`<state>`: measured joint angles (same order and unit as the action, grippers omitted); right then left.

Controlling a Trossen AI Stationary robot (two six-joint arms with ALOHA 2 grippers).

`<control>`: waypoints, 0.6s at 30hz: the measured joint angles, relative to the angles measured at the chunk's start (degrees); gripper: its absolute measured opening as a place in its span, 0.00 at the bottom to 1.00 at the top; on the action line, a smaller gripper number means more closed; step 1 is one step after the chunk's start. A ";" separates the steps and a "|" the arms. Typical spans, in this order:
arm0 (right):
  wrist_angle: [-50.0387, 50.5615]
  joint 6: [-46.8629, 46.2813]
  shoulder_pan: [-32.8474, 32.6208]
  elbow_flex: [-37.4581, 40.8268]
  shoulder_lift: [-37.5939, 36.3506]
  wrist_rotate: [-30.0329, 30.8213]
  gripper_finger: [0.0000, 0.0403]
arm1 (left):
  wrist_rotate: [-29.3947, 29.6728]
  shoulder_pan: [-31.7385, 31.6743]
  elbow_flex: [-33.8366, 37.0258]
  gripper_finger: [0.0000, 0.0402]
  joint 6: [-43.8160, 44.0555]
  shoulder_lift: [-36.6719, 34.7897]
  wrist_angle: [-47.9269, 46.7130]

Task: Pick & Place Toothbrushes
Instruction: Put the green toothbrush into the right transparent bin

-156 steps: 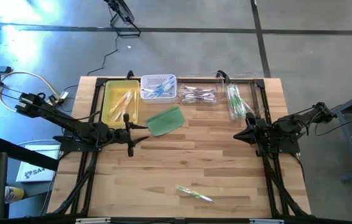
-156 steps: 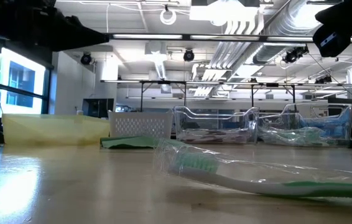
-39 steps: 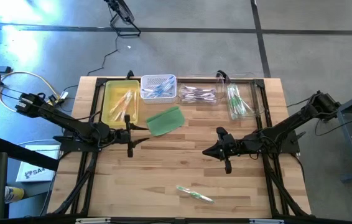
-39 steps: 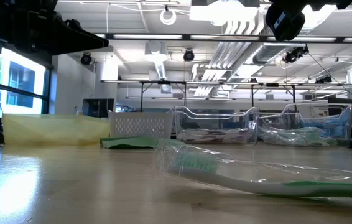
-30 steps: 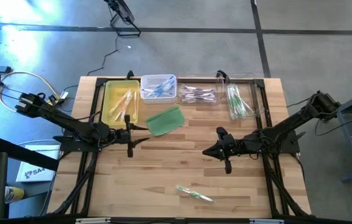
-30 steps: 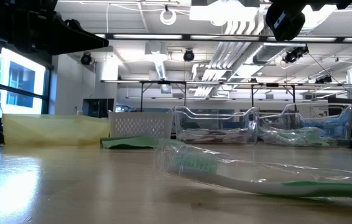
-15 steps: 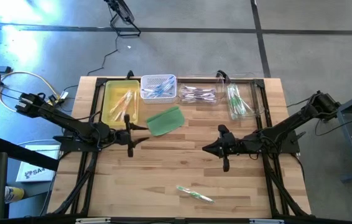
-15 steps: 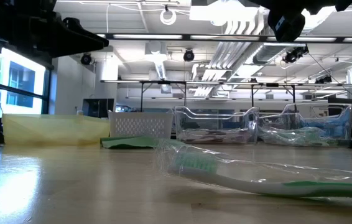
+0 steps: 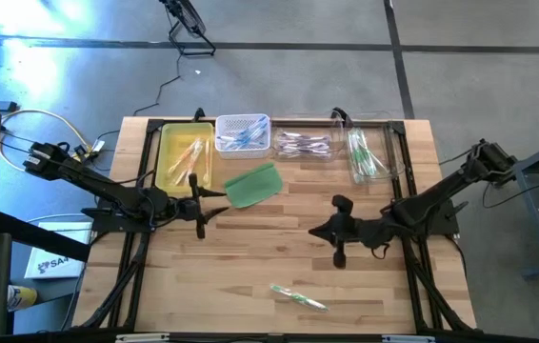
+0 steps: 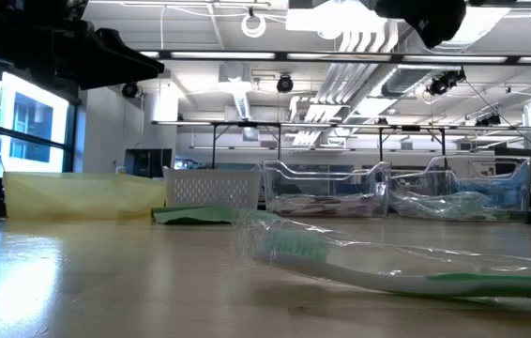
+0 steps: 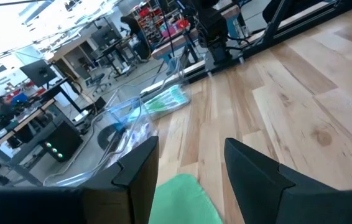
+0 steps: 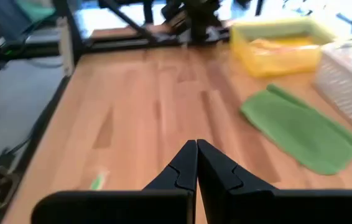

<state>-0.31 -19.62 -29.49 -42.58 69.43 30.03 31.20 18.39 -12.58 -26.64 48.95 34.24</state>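
One toothbrush [image 9: 298,296] with a green and white handle lies flat in a clear wrapper near the table's front edge; it fills the low view [image 10: 378,268], and one end of it shows in the right wrist view [image 12: 97,181]. More toothbrushes lie in the bins at the far edge. My right gripper [image 9: 313,232] hangs shut [image 12: 196,163] above the table's middle, slanting down, far of the loose toothbrush. My left gripper [image 9: 214,204] stands open [image 11: 191,168] and level at the left, beside the green pad [image 9: 252,184].
Along the far edge stand a yellow tray [image 9: 184,155], a white basket [image 9: 243,133] and two clear bins [image 9: 305,145] [image 9: 369,152]. The flat green pad [image 12: 300,130] lies in front of the basket. Bare wood lies between the arms and around the loose toothbrush.
My right gripper has tipped its fingers downward and rolled a little while it sank slightly and swung inward from the right side to above the table's middle; it has stayed shut. The loose toothbrush has not moved.
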 joint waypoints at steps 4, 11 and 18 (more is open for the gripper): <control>4.79 -2.58 -0.68 -2.92 3.14 -4.70 0.01 | -0.02 0.00 0.00 0.44 0.11 0.00 -0.07; 6.31 -5.99 -0.68 -5.73 10.34 -17.70 0.01 | -0.04 0.00 0.00 0.44 0.12 0.00 -0.14; 6.57 -7.20 -2.48 -9.92 18.36 -25.64 0.01 | -0.17 0.00 0.00 0.44 0.03 0.00 -0.16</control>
<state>6.26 -26.82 -31.97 -52.50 87.78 4.39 31.03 18.39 -12.58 -26.61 48.95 34.09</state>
